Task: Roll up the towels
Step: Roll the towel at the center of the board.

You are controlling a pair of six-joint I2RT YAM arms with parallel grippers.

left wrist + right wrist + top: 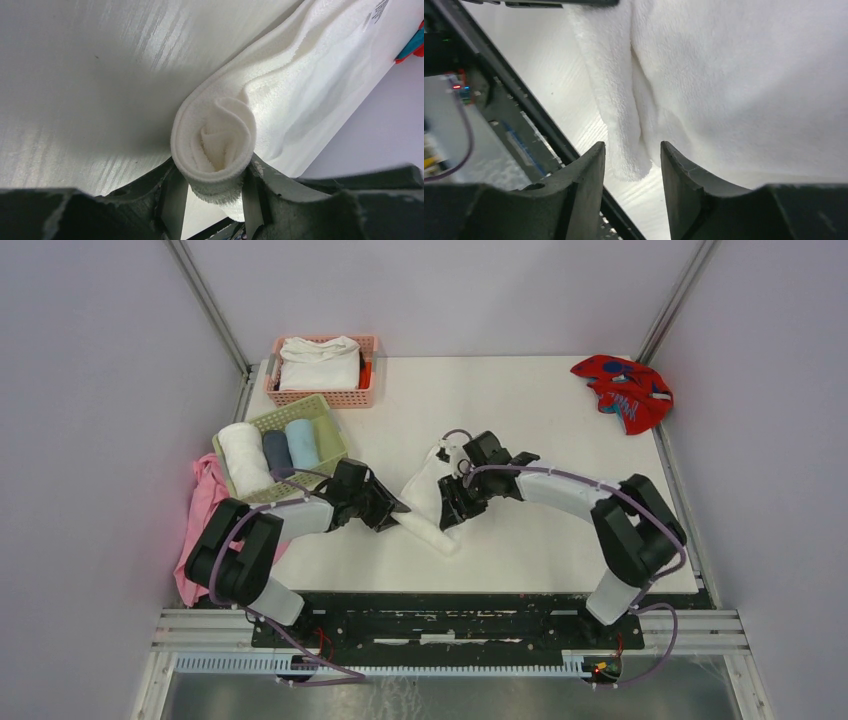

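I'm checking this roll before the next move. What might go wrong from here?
The left claw pinches just the rolled end of the white towel; its loose inner coil may unwind if tugged. The right claw stands open astride the towel's edge, gripping nothing, so that side may sag and the roll turn out uneven.

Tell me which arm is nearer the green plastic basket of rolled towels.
Left. The left arm reaches just right of the green plastic basket, at its near-right corner; the right arm sits farther right, across the white terry towel.
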